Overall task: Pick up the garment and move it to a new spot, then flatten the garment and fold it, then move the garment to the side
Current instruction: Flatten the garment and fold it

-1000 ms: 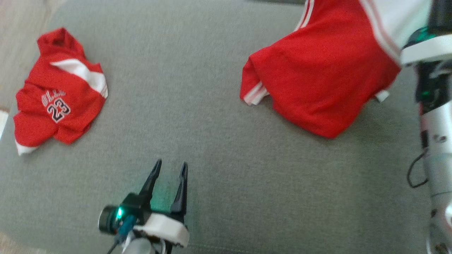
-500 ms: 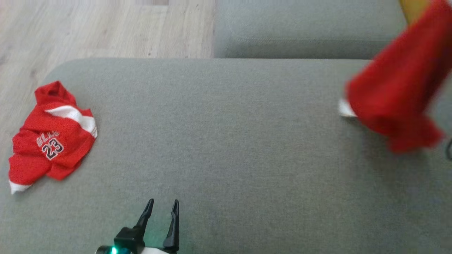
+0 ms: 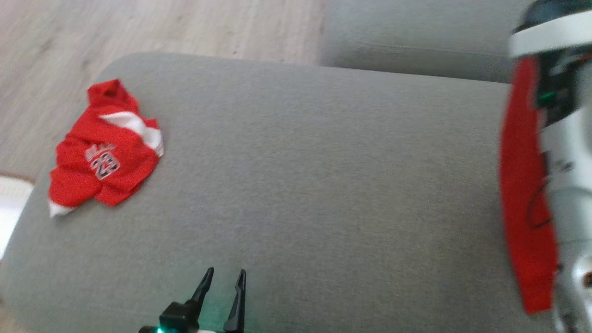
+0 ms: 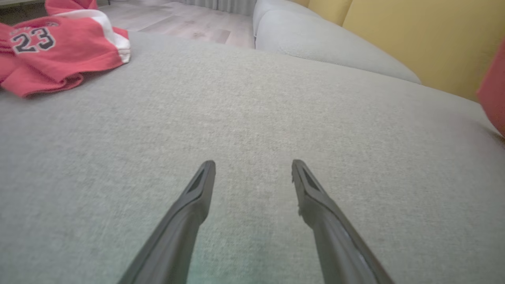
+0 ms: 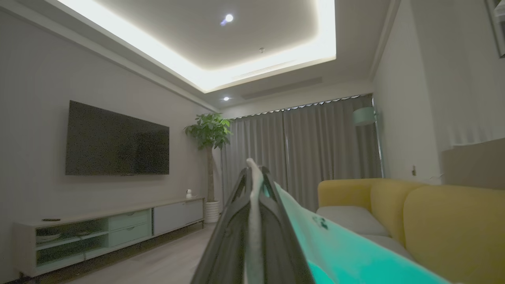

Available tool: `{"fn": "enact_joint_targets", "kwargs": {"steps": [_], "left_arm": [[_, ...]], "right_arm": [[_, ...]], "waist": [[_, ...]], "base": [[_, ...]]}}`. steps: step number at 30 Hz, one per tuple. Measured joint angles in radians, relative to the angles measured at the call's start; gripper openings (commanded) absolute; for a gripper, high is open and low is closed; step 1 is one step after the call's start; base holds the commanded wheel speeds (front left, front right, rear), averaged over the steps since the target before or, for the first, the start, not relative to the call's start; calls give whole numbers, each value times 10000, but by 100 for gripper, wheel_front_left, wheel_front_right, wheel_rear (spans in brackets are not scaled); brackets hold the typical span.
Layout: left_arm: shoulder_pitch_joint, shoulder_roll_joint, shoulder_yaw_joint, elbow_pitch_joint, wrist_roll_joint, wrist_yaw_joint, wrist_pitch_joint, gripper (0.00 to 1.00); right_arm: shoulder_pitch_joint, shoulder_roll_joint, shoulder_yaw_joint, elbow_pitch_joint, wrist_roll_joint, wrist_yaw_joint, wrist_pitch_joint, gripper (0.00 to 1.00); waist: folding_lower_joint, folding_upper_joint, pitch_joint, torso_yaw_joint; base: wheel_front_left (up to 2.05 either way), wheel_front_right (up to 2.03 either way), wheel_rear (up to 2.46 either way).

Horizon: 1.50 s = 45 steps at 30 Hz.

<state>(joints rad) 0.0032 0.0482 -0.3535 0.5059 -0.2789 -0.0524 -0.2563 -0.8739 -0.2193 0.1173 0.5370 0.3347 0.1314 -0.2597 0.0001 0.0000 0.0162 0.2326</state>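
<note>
Garment hangs from the raised right gripper, its white edge clamped tight; blurred, seemingly clear of the cushion. Left gripper spread, empty, well apart from it.

The red garment hangs at the right, over the grey sofa seat, as a long, narrow, blurred drape. Its white edge is pinched between the closed jaws of the right gripper.
</note>
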Motion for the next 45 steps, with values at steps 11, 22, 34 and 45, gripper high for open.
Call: {"fn": "enact_joint_targets", "kwargs": {"steps": [11,22,34,45], "left_arm": [[-20,12,-40,525,-42,-8,0,100],[-32,10,-54,362,-146,10,0,100],[-383,8,-253,176,-209,12,0,100],[-382,6,-230,176,-207,29,0,100]], "right_arm": [[2432,1586,5620,890,2307,0,35,100],[3685,945,4834,1035,3012,0,42,100],[4021,-1212,1243,3735,2382,0,44,100],[5535,-997,-385,4224,2637,0,44,100]], "waist": [[-2,0,211,996],[-2,0,227,110],[-1,0,614,-603],[-1,0,761,-503]], "base": [[0,0,0],[0,0,0],[0,0,0],[0,0,0]]}}
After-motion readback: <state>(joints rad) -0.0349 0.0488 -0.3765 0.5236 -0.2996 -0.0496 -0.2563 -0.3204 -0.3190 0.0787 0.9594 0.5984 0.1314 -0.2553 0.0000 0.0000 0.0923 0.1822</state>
